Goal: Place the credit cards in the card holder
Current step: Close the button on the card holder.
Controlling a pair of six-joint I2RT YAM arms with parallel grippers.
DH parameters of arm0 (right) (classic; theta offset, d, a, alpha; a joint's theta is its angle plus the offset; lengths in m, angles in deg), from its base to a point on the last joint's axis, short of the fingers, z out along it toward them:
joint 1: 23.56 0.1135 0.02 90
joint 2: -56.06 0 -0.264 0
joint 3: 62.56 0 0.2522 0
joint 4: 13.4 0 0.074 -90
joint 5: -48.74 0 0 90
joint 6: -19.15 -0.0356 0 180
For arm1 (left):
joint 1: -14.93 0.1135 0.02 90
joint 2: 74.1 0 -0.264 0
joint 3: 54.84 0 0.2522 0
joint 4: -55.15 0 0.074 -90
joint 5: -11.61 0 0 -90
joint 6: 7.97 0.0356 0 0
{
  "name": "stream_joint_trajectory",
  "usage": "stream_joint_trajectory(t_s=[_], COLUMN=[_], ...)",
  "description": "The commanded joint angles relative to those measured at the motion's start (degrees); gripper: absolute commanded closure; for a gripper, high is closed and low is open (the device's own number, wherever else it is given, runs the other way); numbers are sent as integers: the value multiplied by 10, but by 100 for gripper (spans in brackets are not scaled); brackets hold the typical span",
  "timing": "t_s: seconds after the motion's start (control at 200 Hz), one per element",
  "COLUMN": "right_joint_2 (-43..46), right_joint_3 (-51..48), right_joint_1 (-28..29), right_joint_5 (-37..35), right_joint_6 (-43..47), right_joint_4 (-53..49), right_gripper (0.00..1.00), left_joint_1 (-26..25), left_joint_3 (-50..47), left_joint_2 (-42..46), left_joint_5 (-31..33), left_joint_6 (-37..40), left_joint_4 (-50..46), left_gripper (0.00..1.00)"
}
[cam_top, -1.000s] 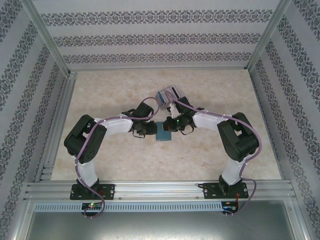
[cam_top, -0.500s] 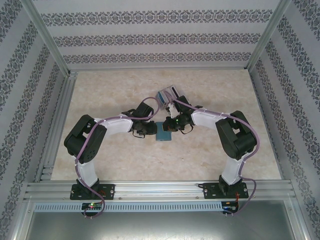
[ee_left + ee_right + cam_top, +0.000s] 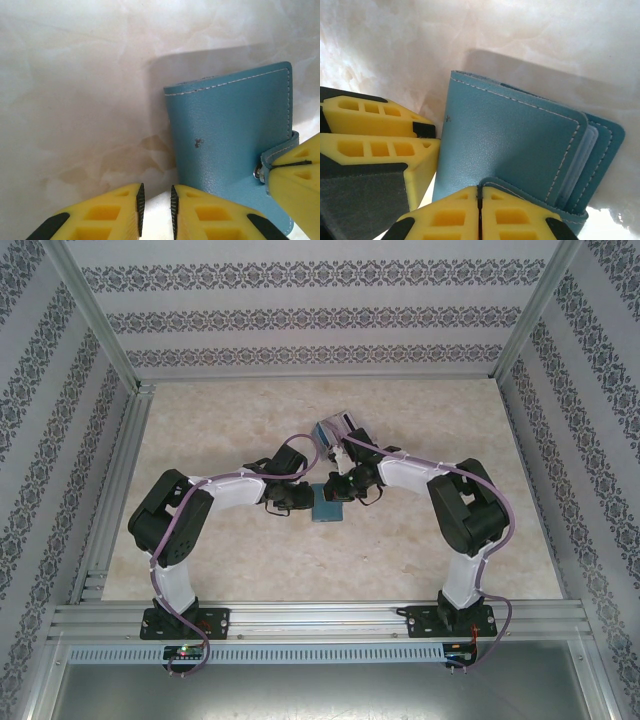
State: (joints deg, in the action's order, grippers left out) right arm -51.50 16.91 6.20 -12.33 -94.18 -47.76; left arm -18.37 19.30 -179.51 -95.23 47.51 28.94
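Note:
The teal card holder (image 3: 326,505) lies folded shut on the marble table between both grippers. My right gripper (image 3: 479,210) is shut on its snap strap (image 3: 535,192) at the near edge, and light inner pockets show at the holder's (image 3: 510,145) right side. My left gripper (image 3: 155,210) sits low at the holder's (image 3: 230,130) left edge, jaws a narrow gap apart with bare table between them. One right finger (image 3: 300,180) pinches the strap (image 3: 277,152). The fanned credit cards (image 3: 335,427) lie just behind the right gripper (image 3: 338,490).
Aluminium rails (image 3: 320,620) run along the table's near edge, and patterned walls enclose the other three sides. Purple cables (image 3: 290,455) loop over both arms. Bare marble table (image 3: 220,420) spreads left, right and behind the grippers.
The right arm has shifted slightly to the left, while its gripper stays at the holder. The left arm, the holder and the cards stay in place.

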Motion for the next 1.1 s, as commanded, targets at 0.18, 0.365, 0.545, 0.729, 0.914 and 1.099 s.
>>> stream_joint_trajectory(t_s=[0.18,0.365,0.545,0.729,0.914,1.099], right_joint_2=[-63,-100,-105,-56,34,121], right_joint_3=[35,54,53,64,57,42], right_joint_1=[27,39,43,43,43,38], right_joint_5=[-107,-136,-128,-130,-167,-215], right_joint_6=[47,61,60,65,82,113], right_joint_4=[-98,-131,-130,-136,-125,-110], right_gripper=[90,90,90,79,55,48], left_joint_1=[-8,-8,-8,-3,21,32], left_joint_3=[13,12,11,8,-11,-32], left_joint_2=[-9,-8,-3,31,112,222], left_joint_5=[-12,-12,-7,25,68,165], left_joint_6=[4,4,6,18,32,59], left_joint_4=[11,12,9,8,21,12], left_gripper=[76,76,76,67,54,32])
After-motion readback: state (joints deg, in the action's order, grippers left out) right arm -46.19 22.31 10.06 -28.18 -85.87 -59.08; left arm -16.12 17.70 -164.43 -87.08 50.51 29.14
